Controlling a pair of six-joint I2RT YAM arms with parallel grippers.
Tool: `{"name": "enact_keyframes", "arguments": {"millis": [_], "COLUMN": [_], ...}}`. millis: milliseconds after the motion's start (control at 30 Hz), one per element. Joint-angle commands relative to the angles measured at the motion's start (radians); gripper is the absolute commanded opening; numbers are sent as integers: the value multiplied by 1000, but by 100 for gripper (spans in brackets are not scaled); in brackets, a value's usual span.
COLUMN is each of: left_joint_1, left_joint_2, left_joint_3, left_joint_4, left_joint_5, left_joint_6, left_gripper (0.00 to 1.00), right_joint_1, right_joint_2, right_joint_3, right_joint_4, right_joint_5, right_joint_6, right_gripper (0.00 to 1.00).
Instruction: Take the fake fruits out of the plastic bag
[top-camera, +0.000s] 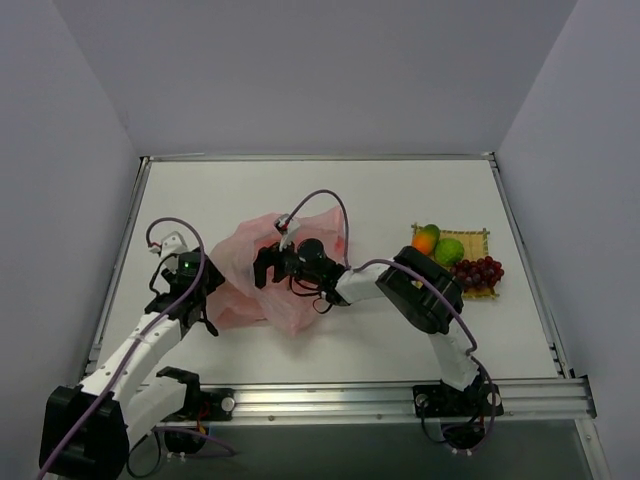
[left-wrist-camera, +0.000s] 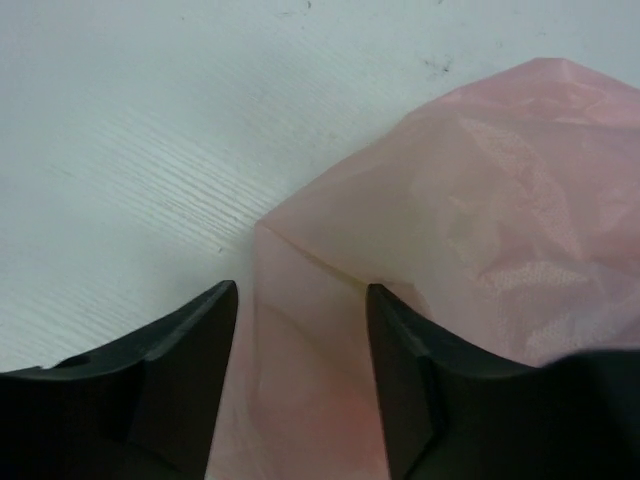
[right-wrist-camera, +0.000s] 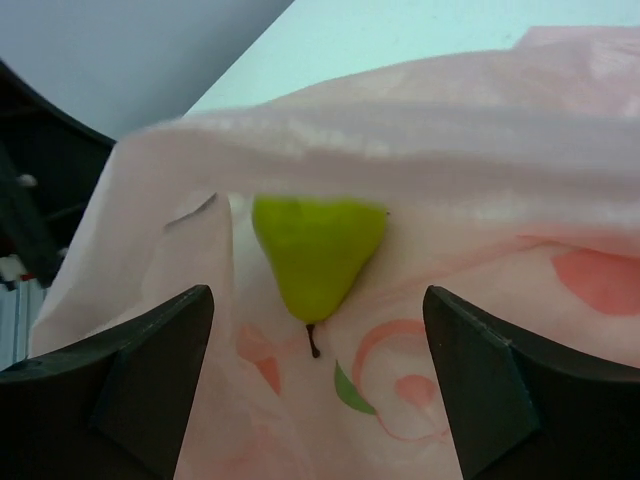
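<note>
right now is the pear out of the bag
No, the pear lies inside the mouth of the bag, ahead of the open right gripper.

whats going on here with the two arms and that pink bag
Two robot arms are emptying fake fruit from a pink plastic bag. The mango, lime-green fruit and grape bunch already sit on the yellow mat at the right. A green pear lies just inside the bag's mouth. The right claw is open and lined up on it, not touching. The left claw, jaws apart, straddles a bag corner.
</note>
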Motion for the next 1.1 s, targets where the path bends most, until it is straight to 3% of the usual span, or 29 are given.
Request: {"name": "enact_keyframes", "arguments": {"millis": [0,100,300,533,733,933,1000,1067], "left_joint_1": [47,73,101,102,102,101,101,101], "left_joint_2": [62,158,335,433,442,449,430,418], "left_joint_3": [-7,20,93,41,-15,-24,-33,-32], "left_joint_4": [118,106,174,314,463,515,512,486], "left_joint_5": [9,-9,34,155,268,330,330,328], "left_joint_6": [-2,-19,-10,5,16,25,28,33], "left_gripper": [49,26,3,2,2,2,2,2], "right_joint_1": [-13,-7,8,62,62,59,53,53], "right_joint_2": [41,84,92,165,214,300,320,305], "right_joint_3": [129,205,242,464,506,607,618,577], "right_joint_4": [-22,-120,-208,-562,-576,-565,-549,-477], "right_joint_5": [-127,-119,-82,36,71,2,-21,-22], "right_joint_6": [-44,-85,-164,-401,-426,-403,-374,-314], "right_gripper": [82,87,90,98,100,100,94,81]}}
